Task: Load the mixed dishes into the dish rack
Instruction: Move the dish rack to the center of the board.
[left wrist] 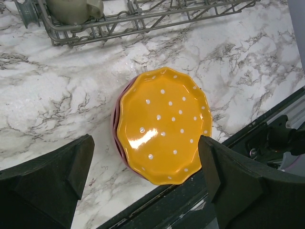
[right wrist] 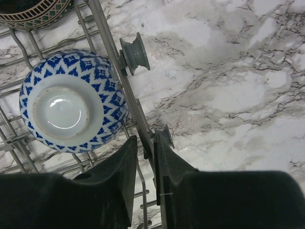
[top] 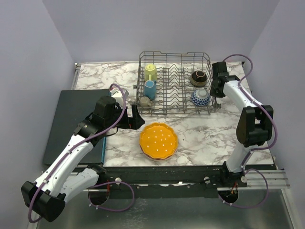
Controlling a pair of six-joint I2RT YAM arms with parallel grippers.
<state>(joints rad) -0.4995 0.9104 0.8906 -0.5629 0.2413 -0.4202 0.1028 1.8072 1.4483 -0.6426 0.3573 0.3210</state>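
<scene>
The grey wire dish rack (top: 176, 102) stands at the back middle. It holds a yellow mug (top: 151, 71), a blue mug (top: 150, 88), a grey mug (top: 145, 101), a brown bowl (top: 198, 77) and an upturned blue-patterned bowl (top: 200, 97). An orange white-dotted scalloped plate (top: 158, 140) lies on the marble in front, with pink plates (left wrist: 115, 125) stacked under it. My left gripper (top: 137, 117) is open and empty, above the plate's left side (left wrist: 145, 164). My right gripper (top: 217, 91) is shut on the rack's right rim wire (right wrist: 129, 95), beside the blue bowl (right wrist: 71, 102).
A dark flat mat (top: 71, 121) lies on the left under my left arm. A grey roller wheel (right wrist: 135, 52) sticks out of the rack's side. The table's black front rail (top: 181, 174) runs just below the plates.
</scene>
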